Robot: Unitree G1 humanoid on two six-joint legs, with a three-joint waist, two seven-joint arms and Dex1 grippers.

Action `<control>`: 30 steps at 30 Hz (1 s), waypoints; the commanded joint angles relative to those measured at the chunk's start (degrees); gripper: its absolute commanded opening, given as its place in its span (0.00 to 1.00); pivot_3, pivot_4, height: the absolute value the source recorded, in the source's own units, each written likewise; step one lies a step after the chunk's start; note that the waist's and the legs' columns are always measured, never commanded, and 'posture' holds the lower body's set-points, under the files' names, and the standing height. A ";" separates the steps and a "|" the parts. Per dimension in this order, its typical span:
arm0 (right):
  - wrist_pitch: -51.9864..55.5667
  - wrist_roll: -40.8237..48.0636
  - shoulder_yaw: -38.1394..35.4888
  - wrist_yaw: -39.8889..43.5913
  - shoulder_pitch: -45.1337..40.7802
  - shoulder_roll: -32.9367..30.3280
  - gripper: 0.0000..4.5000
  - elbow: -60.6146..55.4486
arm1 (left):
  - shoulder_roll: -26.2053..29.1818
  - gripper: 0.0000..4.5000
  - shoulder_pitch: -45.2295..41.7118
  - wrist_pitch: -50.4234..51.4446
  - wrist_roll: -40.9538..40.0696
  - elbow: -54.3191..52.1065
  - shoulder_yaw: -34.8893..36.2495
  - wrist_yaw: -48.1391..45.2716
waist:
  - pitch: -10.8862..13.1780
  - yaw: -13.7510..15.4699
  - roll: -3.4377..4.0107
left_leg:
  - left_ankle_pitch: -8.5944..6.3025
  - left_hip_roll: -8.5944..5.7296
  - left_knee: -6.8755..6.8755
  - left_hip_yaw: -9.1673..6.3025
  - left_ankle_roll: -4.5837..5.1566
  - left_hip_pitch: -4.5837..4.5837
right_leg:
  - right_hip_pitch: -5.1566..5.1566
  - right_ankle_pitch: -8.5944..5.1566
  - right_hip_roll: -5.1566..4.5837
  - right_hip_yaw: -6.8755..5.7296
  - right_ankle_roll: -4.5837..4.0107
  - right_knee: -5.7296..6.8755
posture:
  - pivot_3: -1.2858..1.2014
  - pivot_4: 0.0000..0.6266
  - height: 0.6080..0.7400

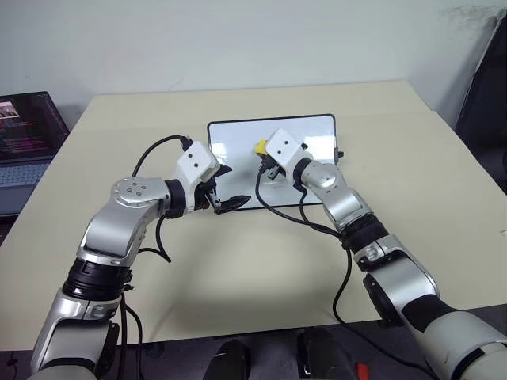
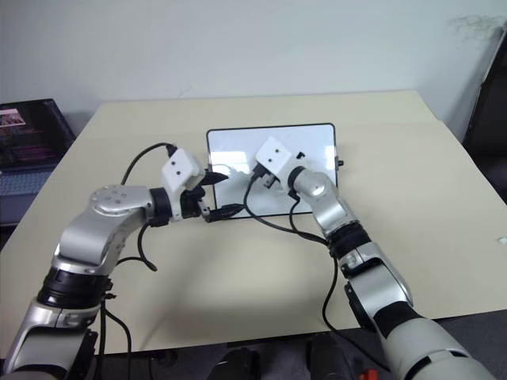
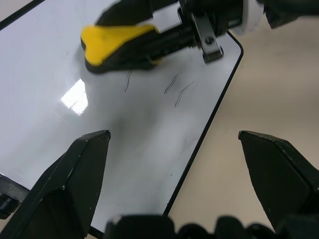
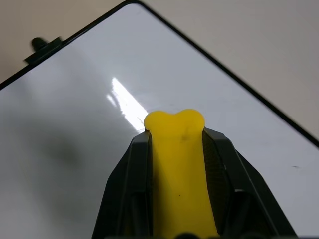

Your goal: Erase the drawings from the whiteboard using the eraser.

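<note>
The whiteboard [image 1: 238, 141] lies flat in the middle of the table. My right gripper [image 1: 262, 152] is shut on the yellow eraser [image 1: 260, 146], which it holds over the board's middle. The right wrist view has the eraser [image 4: 178, 164] clamped between both black fingers above the glossy board [image 4: 75, 99]. Thin dark drawings [image 3: 174, 84] sit just beside the eraser [image 3: 112, 40] in the left wrist view, close to one edge of the board. My left gripper [image 1: 231, 186] hangs open over the board's near edge, with nothing between its fingers.
An open laptop [image 1: 28, 134] stands at the table's far left edge. A dark object [image 1: 487, 87] stands beyond the table's right side. The beige table [image 1: 412, 174] extends around the board. A small black knob [image 1: 341, 154] sticks out from the board's right edge.
</note>
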 commanded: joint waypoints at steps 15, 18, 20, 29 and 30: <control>4.37 -1.94 1.67 2.80 0.13 1.29 0.23 0.86 | -0.14 1.00 0.15 -1.00 0.03 -1.40 1.38 0.25 | 0.00 -0.04 0.00 | -0.04 0.02 0.01 0.28 0.08 0.11 | 0.05 0.03 0.03 0.05 -0.03 0.06 | 0.52 0.24 1.00; 3.83 -1.60 1.10 2.45 -0.17 1.46 0.22 0.26 | -0.10 1.00 0.38 -1.06 -0.06 -1.54 1.42 0.15 | 0.00 -0.04 0.00 | -0.04 0.03 0.03 0.31 0.08 0.11 | 0.05 0.04 0.04 0.06 -0.04 0.07 | 0.52 0.24 1.00; 3.58 -1.14 0.74 2.63 -0.33 1.59 0.22 -0.50 | -0.08 1.00 0.46 -1.06 -0.10 -1.60 1.40 0.07 | 0.00 -0.05 0.00 | -0.04 0.04 0.03 0.32 0.09 0.11 | 0.05 0.05 0.04 0.07 -0.03 0.07 | 0.52 0.24 1.00; 1.50 -1.05 -1.34 -0.90 -1.81 1.49 0.22 -1.61 | -0.23 1.00 0.27 -1.21 -0.01 -1.47 1.21 0.03 | 0.00 -0.01 0.00 | -0.04 0.12 0.00 0.33 0.08 0.02 | -0.02 0.04 0.03 0.06 -0.03 -0.01 | 0.52 0.24 1.00; 1.64 -1.25 -1.45 -1.48 -1.96 1.40 0.22 -1.26 | -0.25 1.00 0.26 -1.22 0.01 -1.47 1.20 0.04 | 0.00 -0.01 0.00 | -0.04 0.12 -0.02 0.34 0.07 0.01 | -0.04 0.04 0.02 0.07 -0.03 -0.03 | 0.52 0.24 1.00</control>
